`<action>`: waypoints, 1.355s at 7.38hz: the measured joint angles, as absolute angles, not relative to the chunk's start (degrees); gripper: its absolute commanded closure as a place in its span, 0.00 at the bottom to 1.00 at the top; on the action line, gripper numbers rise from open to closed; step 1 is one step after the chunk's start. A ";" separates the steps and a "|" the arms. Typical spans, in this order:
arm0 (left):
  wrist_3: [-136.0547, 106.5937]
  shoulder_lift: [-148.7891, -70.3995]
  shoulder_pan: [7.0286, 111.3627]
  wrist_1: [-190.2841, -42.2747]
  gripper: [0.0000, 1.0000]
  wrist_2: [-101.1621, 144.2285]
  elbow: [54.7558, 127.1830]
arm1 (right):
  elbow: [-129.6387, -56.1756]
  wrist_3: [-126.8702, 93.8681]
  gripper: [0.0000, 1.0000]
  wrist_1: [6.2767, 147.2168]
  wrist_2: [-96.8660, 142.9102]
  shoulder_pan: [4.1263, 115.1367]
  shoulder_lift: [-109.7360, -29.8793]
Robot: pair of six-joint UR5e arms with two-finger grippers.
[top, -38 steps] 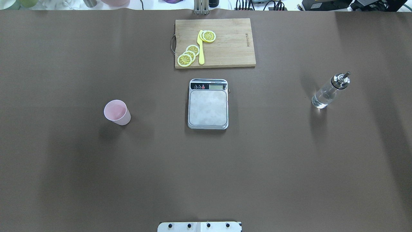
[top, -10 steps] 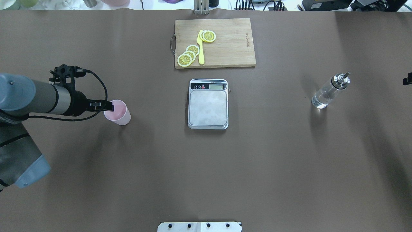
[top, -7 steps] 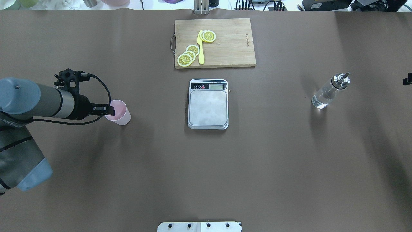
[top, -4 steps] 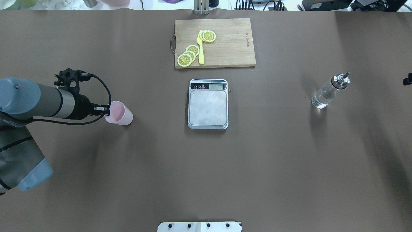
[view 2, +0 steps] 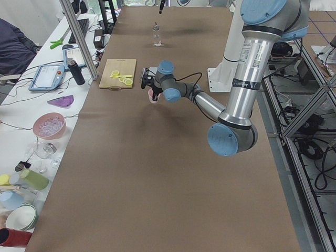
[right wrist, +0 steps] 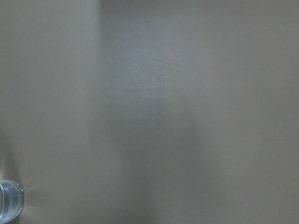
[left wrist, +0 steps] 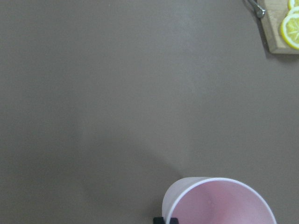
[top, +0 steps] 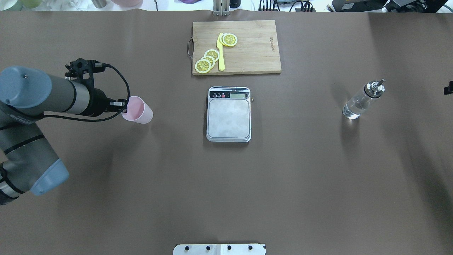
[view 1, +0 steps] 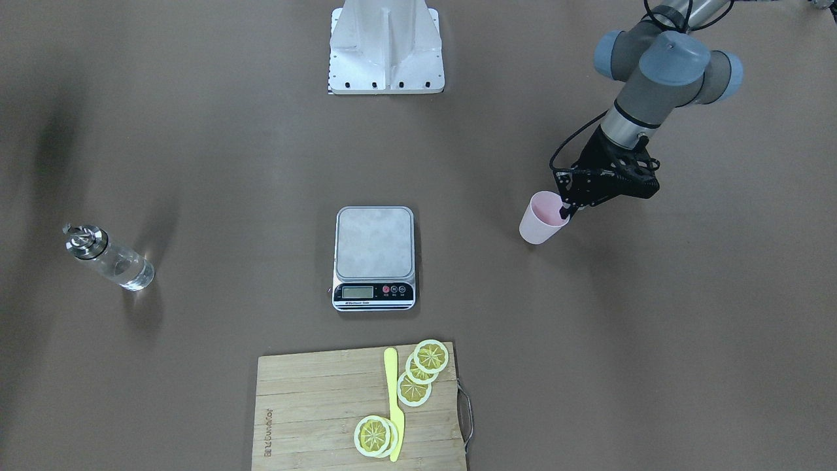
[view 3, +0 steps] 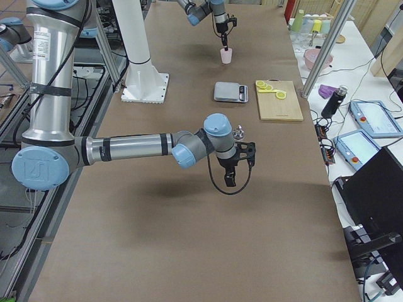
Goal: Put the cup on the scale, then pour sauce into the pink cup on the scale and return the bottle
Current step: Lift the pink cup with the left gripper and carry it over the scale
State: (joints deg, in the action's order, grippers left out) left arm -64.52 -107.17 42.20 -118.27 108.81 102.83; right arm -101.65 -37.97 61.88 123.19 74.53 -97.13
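Note:
The pale pink cup hangs tilted from my left gripper, which is shut on its rim, left of the scale. It also shows in the front view, the cup under the gripper, and in the left wrist view. The scale's steel platform is bare. The clear glass bottle with its metal pourer stands upright at the right, also in the front view. My right gripper hovers near the bottle; I cannot tell whether it is open.
A wooden cutting board with lemon slices and a yellow knife lies beyond the scale. The robot base stands at the near edge. Bowls, cups and tablets crowd a side bench.
My left arm came in from the left, closed on the cup's rim, then carried the cup up and a little toward the scale, tilted. The bottle and scale have not moved.

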 measured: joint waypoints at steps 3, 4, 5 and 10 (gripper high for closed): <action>-67.00 -120.30 41.95 -101.34 1.00 106.71 102.80 | -101.69 -38.05 0.00 61.81 123.46 74.53 -97.42; -68.34 -123.94 41.69 -96.88 1.00 106.36 102.67 | -101.69 -38.05 0.00 61.80 123.53 74.53 -97.43; -69.23 -127.40 41.49 -92.87 1.00 106.23 102.37 | -101.69 -38.05 0.00 61.79 123.56 74.53 -97.43; -70.91 -142.96 39.01 -85.23 1.00 102.96 89.55 | -101.68 -38.09 0.00 61.79 123.66 74.53 -97.47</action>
State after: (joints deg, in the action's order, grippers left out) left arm -70.91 -142.96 39.01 -85.23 102.96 89.55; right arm -101.68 -38.09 61.79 123.66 74.53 -97.47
